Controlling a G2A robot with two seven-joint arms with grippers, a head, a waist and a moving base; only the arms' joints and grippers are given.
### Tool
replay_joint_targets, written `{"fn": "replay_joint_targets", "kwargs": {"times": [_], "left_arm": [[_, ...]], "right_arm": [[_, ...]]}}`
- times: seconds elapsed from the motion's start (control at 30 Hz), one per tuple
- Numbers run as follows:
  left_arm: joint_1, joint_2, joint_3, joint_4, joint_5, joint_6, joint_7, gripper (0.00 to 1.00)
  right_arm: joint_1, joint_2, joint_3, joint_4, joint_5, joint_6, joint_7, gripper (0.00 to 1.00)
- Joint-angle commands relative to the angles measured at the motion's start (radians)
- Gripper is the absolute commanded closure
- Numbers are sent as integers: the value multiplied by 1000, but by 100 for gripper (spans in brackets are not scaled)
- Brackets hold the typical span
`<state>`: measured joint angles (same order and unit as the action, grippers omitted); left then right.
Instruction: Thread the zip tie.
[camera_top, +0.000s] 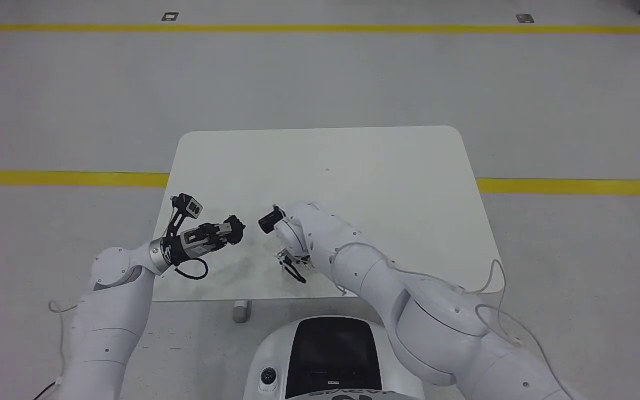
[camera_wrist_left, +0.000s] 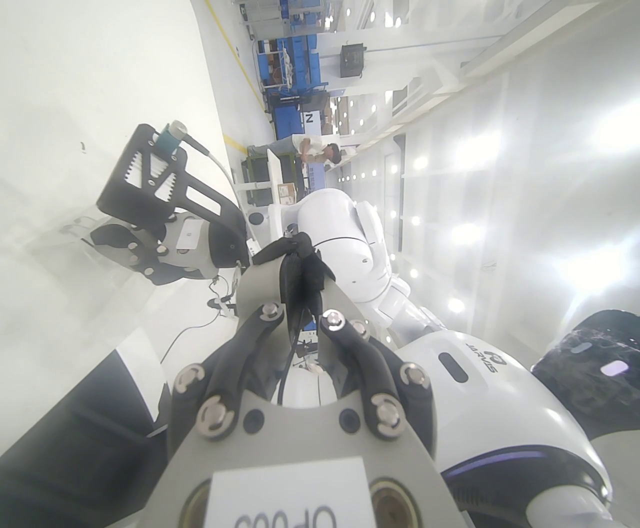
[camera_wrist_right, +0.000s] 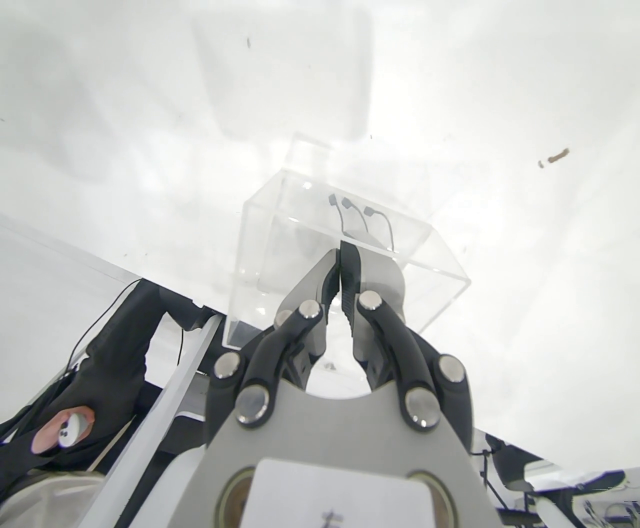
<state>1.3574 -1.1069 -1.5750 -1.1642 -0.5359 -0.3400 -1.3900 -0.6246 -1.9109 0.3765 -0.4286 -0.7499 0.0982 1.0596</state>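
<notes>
Jaws pressed together left and right; right pair covers ends of zip ties (camera_wrist_right: 370, 210) in clear box (camera_wrist_right: 442, 282).

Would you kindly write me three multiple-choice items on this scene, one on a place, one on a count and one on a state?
1. Over which part of the table do the left gripper and the right gripper hang? A, its near left part; B, its far right corner; C, beyond its far edge.
2. How many dark-tipped strips show through the clear box? A, one; B, three; C, six.
3. How is the right gripper? A, wide open; B, shut; C, holding a cup.
Answers: A, the top view shows both there; B, three dark tips can be counted; B, its fingers press together.
</notes>
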Motion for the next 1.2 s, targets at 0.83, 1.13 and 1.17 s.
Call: {"fn": "replay_joint_targets", "kwargs": {"times": [0.83,1.13,1.17], "left_arm": [[0,0,0,0,0,0,0,100],[0,0,0,0,0,0,0,100],[0,0,0,0,0,0,0,100]], "right_arm": [[-170,239,332,-565,-70,42,-16,100],[-307,291,453,-765,-71,90,-62,100],[-307,291,453,-765,-71,90,-62,100]]}}
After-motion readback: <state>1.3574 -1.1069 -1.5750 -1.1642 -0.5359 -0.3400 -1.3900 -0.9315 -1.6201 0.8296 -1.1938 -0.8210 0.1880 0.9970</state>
